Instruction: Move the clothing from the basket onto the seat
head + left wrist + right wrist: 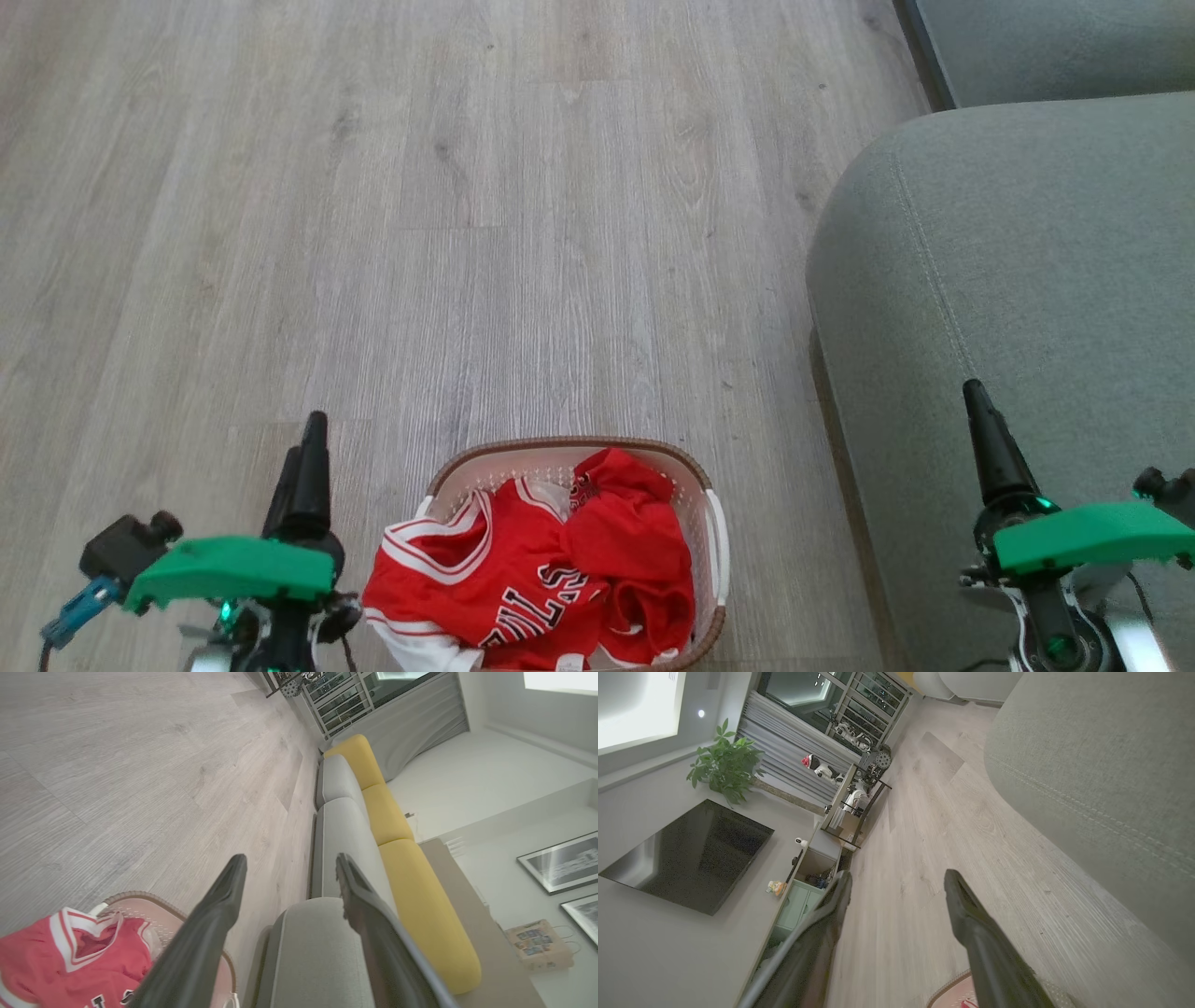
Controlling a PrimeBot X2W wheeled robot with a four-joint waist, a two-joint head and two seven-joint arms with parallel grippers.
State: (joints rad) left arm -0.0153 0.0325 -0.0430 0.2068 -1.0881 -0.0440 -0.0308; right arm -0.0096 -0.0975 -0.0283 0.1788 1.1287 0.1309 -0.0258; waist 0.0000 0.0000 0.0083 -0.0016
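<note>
The red clothing (pixel 546 569) with white trim and black lettering lies heaped in the cream basket (pixel 711 523), on the floor at the bottom middle of the head view. One white-trimmed edge spills over the basket's left rim. The grey-green seat (pixel 1018 271) rises just right of the basket. My left gripper (pixel 308 434) hangs left of the basket, off the clothing; in its wrist view the left gripper (pixel 289 858) is open and empty, with the clothing (pixel 70 961) at lower left. My right gripper (pixel 976 397) hovers over the seat's near part; the right gripper (pixel 899 875) is open and empty beside the seat (pixel 1101 765).
Pale wood floor (pixel 467 233) stretches ahead and to the left. More sofa cushions (pixel 343 826) with yellow backs (pixel 420 896) run beyond the seat. A TV (pixel 686 858), a plant (pixel 726 765) and a low cabinet (pixel 803 896) stand along the far wall.
</note>
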